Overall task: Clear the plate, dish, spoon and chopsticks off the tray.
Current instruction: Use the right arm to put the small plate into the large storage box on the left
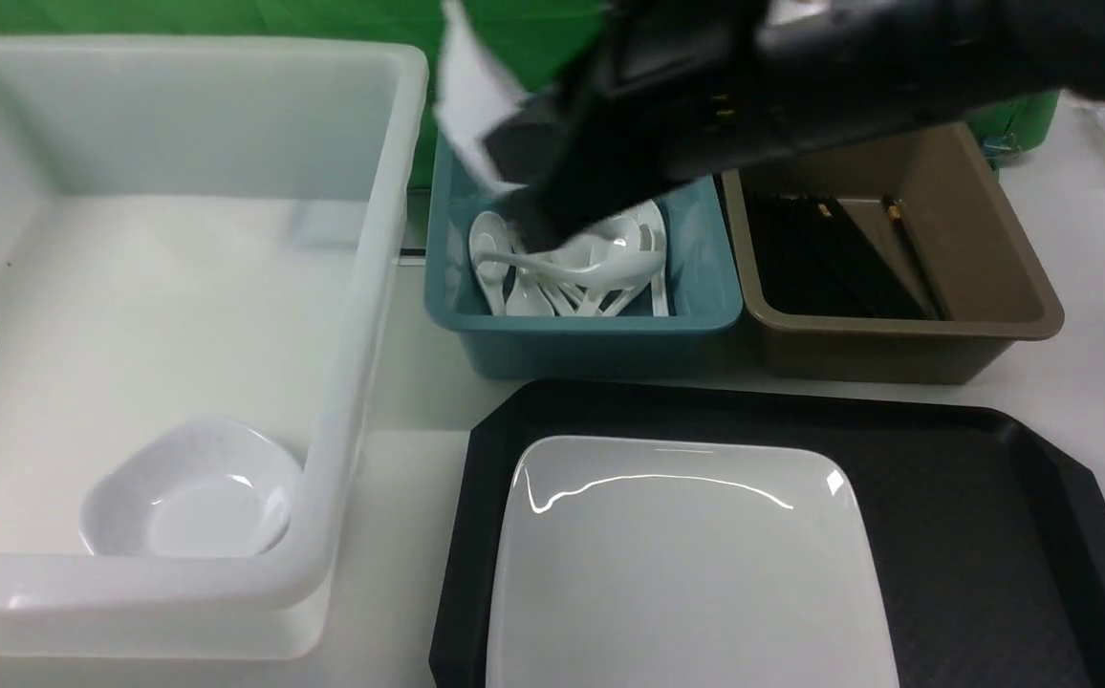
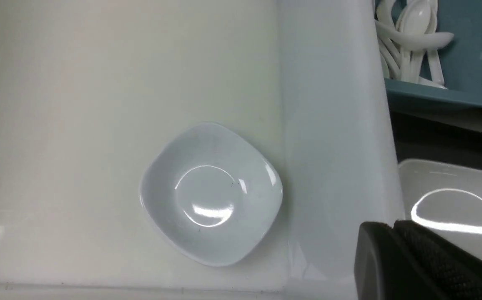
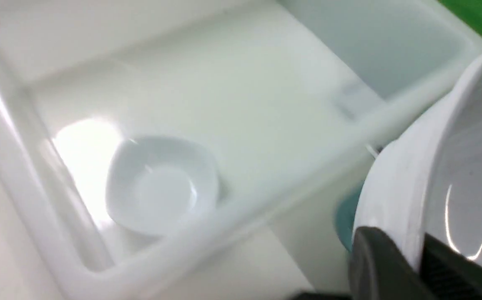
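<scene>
A: Where is the dish found, and how is it gripped?

B: The dish (image 3: 445,166) is seen pinched at its rim by the right gripper (image 3: 416,258), whose black fingers are pressed onto it from both sides. It is held tilted on edge and raised clear of every surface. In the front view it is placed at about eleven o'clock of the teal bin (image 1: 705,287), close to the rim of the white bin (image 1: 390,239).

A: What can be said of the left gripper?

B: The left gripper (image 2: 395,237) is shown with its fingers pressed together and nothing between them. In the front view a black part of that arm is seen at the nine o'clock edge of the white bin.

A: What is found on the tray?

B: The plate (image 1: 686,573) is laid flat on the tray (image 1: 992,535), set toward its nine o'clock side. The textured floor is exposed toward three o'clock.

A: And the other things?

B: White spoons (image 1: 562,272) are piled in the teal bin, at twelve o'clock from the plate, with one laid across the rest. The chopsticks (image 1: 830,258) are laid among other black sticks in the brown bin (image 1: 992,248), at one o'clock from the plate and just beside the teal bin. A second small dish (image 1: 191,497) is set right way up on the white bin's floor, in the corner at five o'clock. Whether the wall is touched by it cannot be told.
</scene>
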